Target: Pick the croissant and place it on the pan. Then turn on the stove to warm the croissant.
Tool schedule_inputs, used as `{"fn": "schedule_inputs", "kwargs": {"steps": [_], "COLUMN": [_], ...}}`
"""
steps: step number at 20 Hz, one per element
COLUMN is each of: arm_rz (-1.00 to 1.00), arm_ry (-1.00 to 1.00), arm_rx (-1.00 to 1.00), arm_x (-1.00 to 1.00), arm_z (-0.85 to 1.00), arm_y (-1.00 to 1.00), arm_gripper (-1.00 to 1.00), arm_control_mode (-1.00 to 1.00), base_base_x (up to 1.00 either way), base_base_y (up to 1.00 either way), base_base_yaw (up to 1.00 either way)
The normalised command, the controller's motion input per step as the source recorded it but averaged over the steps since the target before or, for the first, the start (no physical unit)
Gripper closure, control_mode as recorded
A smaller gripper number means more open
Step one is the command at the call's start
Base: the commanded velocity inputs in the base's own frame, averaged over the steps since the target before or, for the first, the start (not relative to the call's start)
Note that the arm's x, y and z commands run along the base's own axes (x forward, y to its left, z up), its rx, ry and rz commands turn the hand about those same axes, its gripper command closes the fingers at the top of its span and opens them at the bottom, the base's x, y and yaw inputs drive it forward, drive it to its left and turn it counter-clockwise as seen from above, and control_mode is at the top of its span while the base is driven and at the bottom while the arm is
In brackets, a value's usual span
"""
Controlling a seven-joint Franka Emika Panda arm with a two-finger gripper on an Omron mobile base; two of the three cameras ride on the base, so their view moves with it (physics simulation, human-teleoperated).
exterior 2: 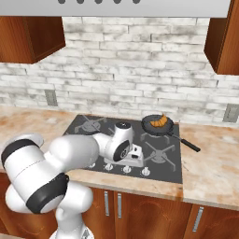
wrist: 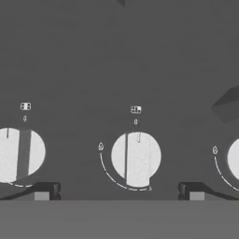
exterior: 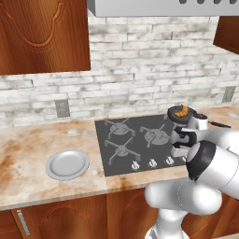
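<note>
croissant (exterior 2: 160, 121): lying in the pan (exterior 2: 150, 126), on the burner at the far right of the stove (exterior: 116, 154); the placing looks done.
step in hand: turning on the burner, judged from the hand poised over the knob row at the stove's near edge.
tool (wrist: 119, 190): released, fingers spread wide, grasping nothing; one tip on each side of the middle knob (wrist: 137, 158), not yet touching it.
knob pointer: at the top mark, which looks like off.
neighbour knobs: one to each side of the middle knob, close beside the fingertips.
doing it well: stay centred on the middle knob, lower squarely, clench on its sides, then rotate along the white arc.
caution: whether this knob feeds the pan's burner cannot be told from here; check first.
plate (exterior: 67, 164): on the tabletop left of the stove, bare.
</note>
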Motion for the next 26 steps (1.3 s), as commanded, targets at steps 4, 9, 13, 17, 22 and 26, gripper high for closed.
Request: {"fn": "schedule_inputs", "kwargs": {"steps": [4, 9, 13, 17, 22, 26], "arm_rz": [0.00, 0.00, 0.00, 0.00, 0.00, 0.00], "arm_ry": [0.00, 0.00, 0.00, 0.00, 0.00, 0.00], "arm_rx": [0.00, 0.00, 0.00, 0.00, 0.00, 0.00], "arm_x": [0.09, 0.09, 0.04, 0.04, 0.11, 0.07], "arm_z": [-0.07, -0.05, -0.10, -0.12, -0.10, -0.03], "arm_y": [-0.04, 0.00, 0.00, 0.00, -0.02, -0.09], "arm_gripper": [-1.00, -1.00, -1.00, -1.00, -1.00, -1.00], "arm_control_mode": [-1.00, -1.00, -1.00, -1.00, -1.00, -1.00], "base_base_x": [0.00, 0.00, 0.00, 0.00, 0.00, 0.00], "base_base_y": [0.00, 0.00, 0.00, 0.00, 0.00, 0.00], "base_base_yaw": [0.00, 0.00, 0.00, 0.00, 0.00, 0.00]}}
